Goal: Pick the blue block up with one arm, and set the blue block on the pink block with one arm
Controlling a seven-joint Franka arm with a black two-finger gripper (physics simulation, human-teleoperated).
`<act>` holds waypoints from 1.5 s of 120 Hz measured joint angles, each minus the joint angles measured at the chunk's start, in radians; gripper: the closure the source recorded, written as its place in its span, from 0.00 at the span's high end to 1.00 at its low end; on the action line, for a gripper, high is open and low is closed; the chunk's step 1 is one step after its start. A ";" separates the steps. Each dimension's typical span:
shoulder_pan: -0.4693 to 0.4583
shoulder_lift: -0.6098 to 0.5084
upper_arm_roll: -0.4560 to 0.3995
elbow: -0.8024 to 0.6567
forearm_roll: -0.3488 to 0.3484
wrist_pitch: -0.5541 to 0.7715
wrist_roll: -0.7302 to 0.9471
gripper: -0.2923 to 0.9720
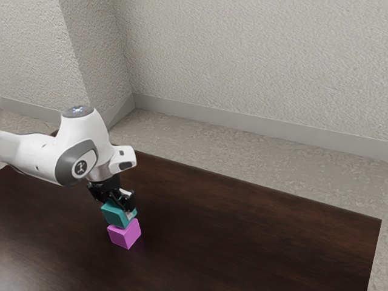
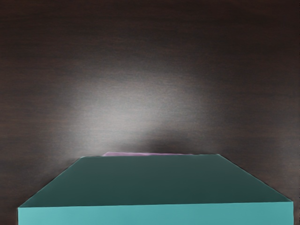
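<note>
The claw [image 1: 122, 208] is right over the pink block [image 1: 124, 234], its black fingers closed against two opposite sides of the blue block [image 1: 111, 213], so it has a firm hold. One blue block and one pink block, two cubes in all. The blue one is more of a teal. It sits directly on top of the pink block, its underside at the pink block's top face. Whether they touch or a sliver of gap is left, I cannot tell.

The blue block is a cube, so it has no long axis. Its top face looks roughly level, and its sides are turned slightly off the pink block's sides.

From the wrist, the blue block [image 2: 154, 192] looms big under the hand, with a thin strip of the pink block [image 2: 136, 153] peeking past its far edge.

The dark worktop [image 1: 254, 242] lies open around the pink block. Its back edge and its edge toward the exterior view's right are both well apart from the pink block.
</note>
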 joint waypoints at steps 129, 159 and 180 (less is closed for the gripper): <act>0.008 -0.046 -0.017 -0.051 -0.041 0.019 0.010 0.51; 0.010 -0.040 -0.017 -0.049 -0.042 0.019 0.008 0.51; 0.013 -0.038 -0.017 -0.048 -0.040 0.023 0.010 0.51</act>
